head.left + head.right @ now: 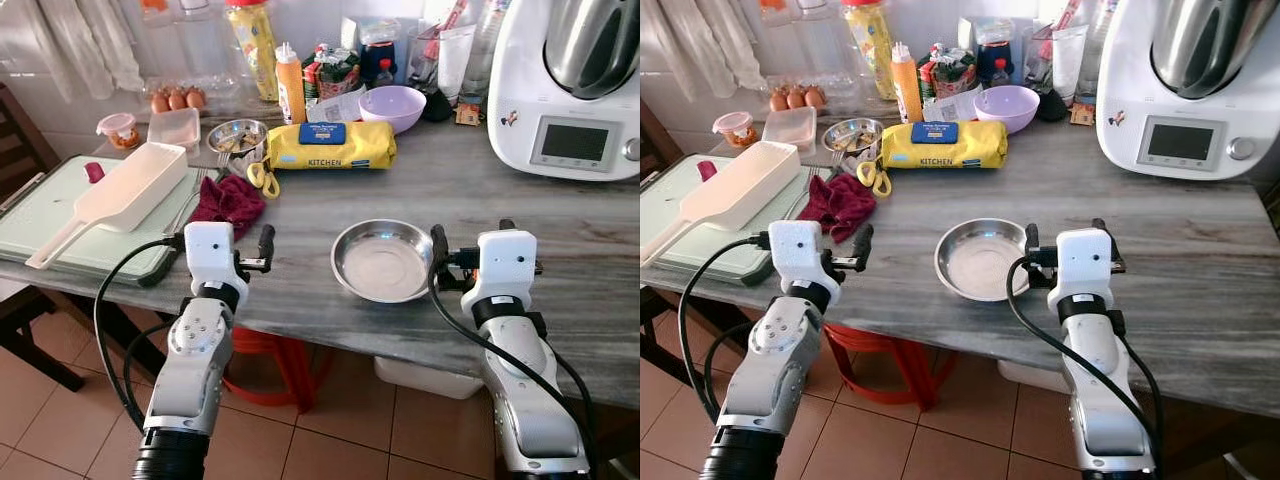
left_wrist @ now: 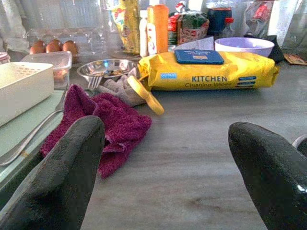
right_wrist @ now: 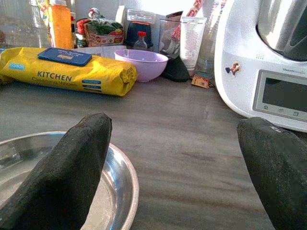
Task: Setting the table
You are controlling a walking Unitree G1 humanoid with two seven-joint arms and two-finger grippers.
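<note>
Both end effectors, left and right, are hovering wide open and empty; a bowl is sitting on the bench, cutlery unplaced.

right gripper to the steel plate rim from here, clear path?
Probably yes. The right gripper is open beside the steel plate, one finger already over its near rim, the other over bare counter. Nothing lies between them.
</note>
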